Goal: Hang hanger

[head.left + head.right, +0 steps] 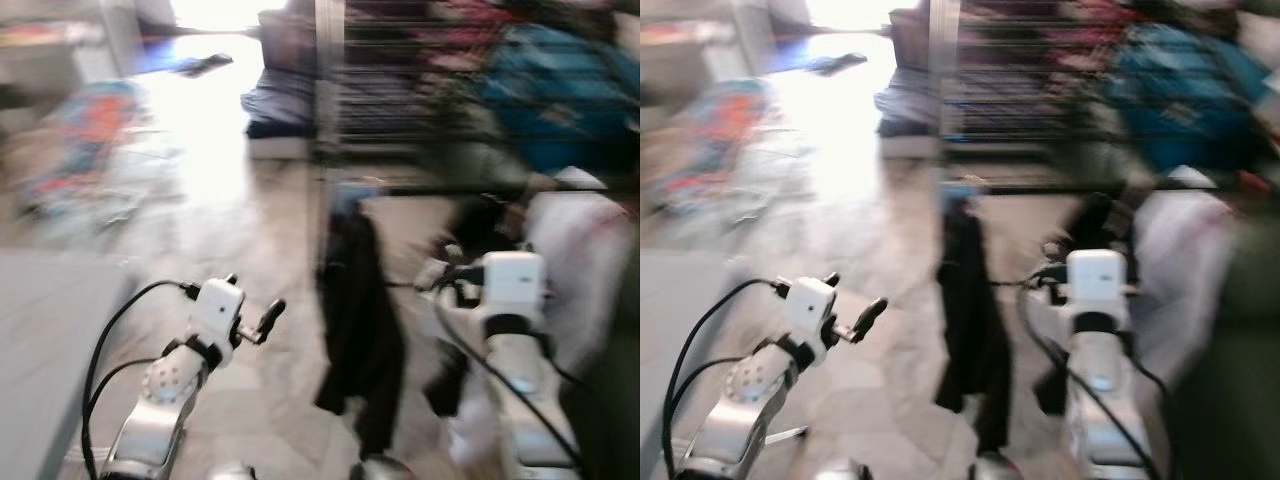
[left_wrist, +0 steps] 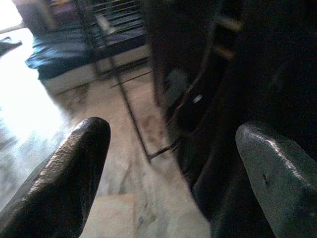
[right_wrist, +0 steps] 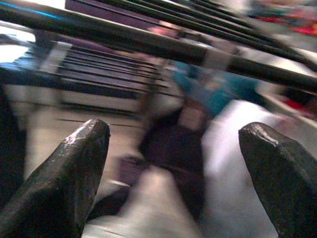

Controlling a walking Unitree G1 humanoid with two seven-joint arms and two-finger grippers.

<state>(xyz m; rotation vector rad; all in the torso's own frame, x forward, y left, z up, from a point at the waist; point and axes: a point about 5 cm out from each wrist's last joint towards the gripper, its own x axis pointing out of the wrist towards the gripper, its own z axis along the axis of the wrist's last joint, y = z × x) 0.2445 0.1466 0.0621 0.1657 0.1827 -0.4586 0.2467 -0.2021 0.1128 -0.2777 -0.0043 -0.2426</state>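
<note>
The head views are blurred by motion. A black garment (image 1: 357,330) hangs down to the floor from the low front rail of a dark metal drying rack (image 1: 400,110). A small bluish shape (image 1: 350,193) sits at its top, too blurred to say whether it is a hanger. My left gripper (image 1: 252,298) is raised to the left of the garment, open and empty, and the left wrist view looks past its fingertips (image 2: 74,153) at the floor. My right gripper (image 3: 173,148), open and empty, is below the rack's bars (image 3: 148,44) and right of the garment.
A white garment (image 1: 585,260) hangs on the rack at the right, with a teal object behind the rack. A dark blue mattress (image 1: 285,100) lies behind the rack. A colourful object stands at the left. A grey surface (image 1: 45,350) is at the lower left.
</note>
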